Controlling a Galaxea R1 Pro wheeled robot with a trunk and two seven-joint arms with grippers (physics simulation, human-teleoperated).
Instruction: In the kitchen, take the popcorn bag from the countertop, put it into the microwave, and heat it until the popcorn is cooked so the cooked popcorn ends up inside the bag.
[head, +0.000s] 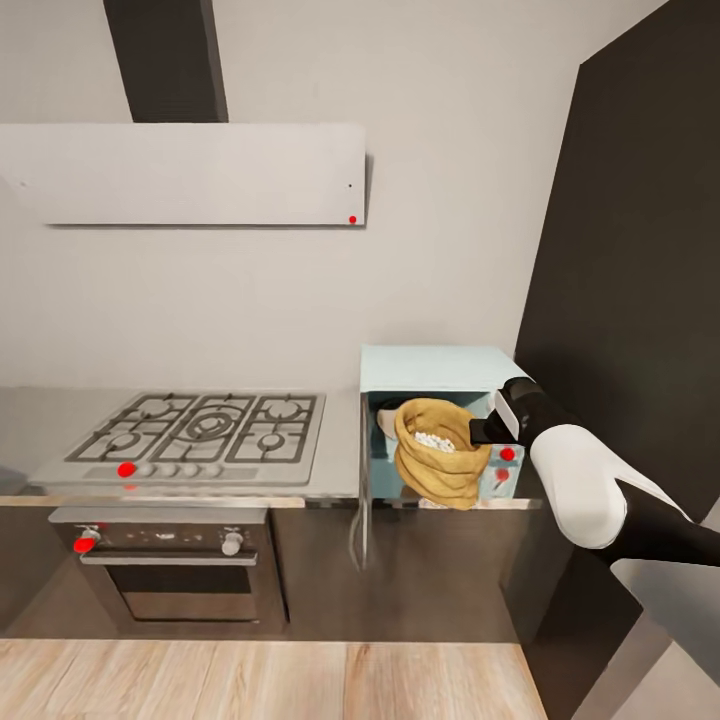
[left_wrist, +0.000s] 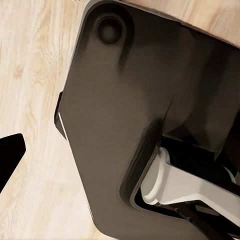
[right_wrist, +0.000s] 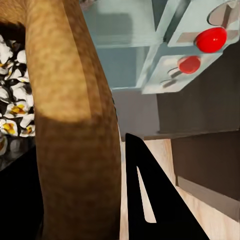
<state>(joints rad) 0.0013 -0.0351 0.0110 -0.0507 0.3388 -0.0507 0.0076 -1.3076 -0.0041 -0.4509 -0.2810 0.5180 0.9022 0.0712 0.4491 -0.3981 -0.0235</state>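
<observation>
**Bag at the microwave mouth, my right claw on its rim**

My right claw (head: 480, 432) is clamped on the rolled rim of the popcorn bag (head: 440, 452), at the right side of the rim. In my right wrist view the tan burlap rim (right_wrist: 75, 125) runs straight between my fingers, with one dark finger (right_wrist: 150, 195) lying just beside it on the outside. Inside the sack, on the far side of that rim from my finger, sits the popcorn (right_wrist: 12, 110), puffed white pieces with yellow centres; from the head view it shows as a small pale heap (head: 434, 440) in the bag's mouth.

The bag hangs in the open front of the microwave (head: 430, 368), tilted, its mouth turned up and outward. Whether its bottom rests on the microwave floor I cannot tell. The microwave door (head: 364, 500) stands swung open, beyond the bag from my claw. Just behind my claw is the microwave's panel with its two red knobs (right_wrist: 211, 39). The microwave stands on the countertop (head: 340, 440), with the gas hob (head: 200, 428) farther off past the door.

My left claw's fingers I cannot read; that wrist view looks at the robot's dark base (left_wrist: 130, 125) over the wooden floor (left_wrist: 30, 90).
</observation>
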